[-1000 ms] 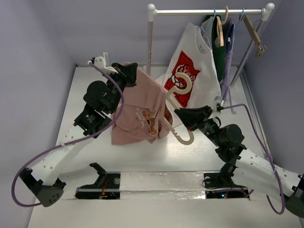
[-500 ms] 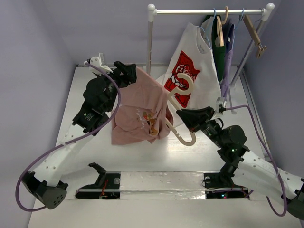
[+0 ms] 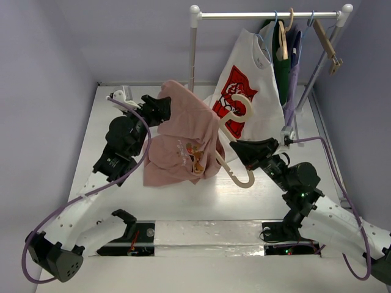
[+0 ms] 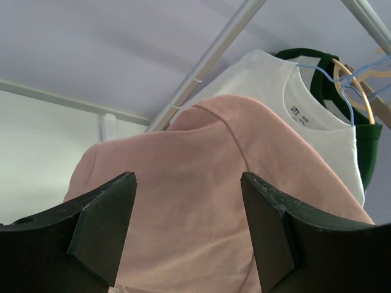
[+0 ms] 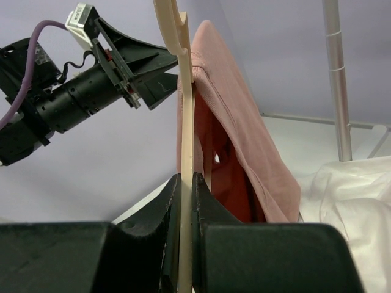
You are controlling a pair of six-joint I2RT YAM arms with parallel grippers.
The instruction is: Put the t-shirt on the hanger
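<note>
Robot lab booth, lilac walls (image 3: 43, 73), white table (image 3: 183, 204), clothes rail (image 3: 269, 14)

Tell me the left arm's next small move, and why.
Probably move the left fingers onto the t-shirt lower down and close there, to pull it toward the hanger's bare near end. They stand open, gripping nothing. The t-shirt seems draped over only the far end, while the right fingers clamp the hanger.

A white t-shirt with a red logo (image 3: 259, 107) is hanging from a white clothes rack (image 3: 269, 14) standing at the table's (image 3: 183, 204) far right. Beside it a dark green garment (image 3: 282, 76) and a purple one (image 3: 295, 70) are hanging, and a brown wooden hanger (image 3: 325, 39) is dangling near the rail's right end.
</note>
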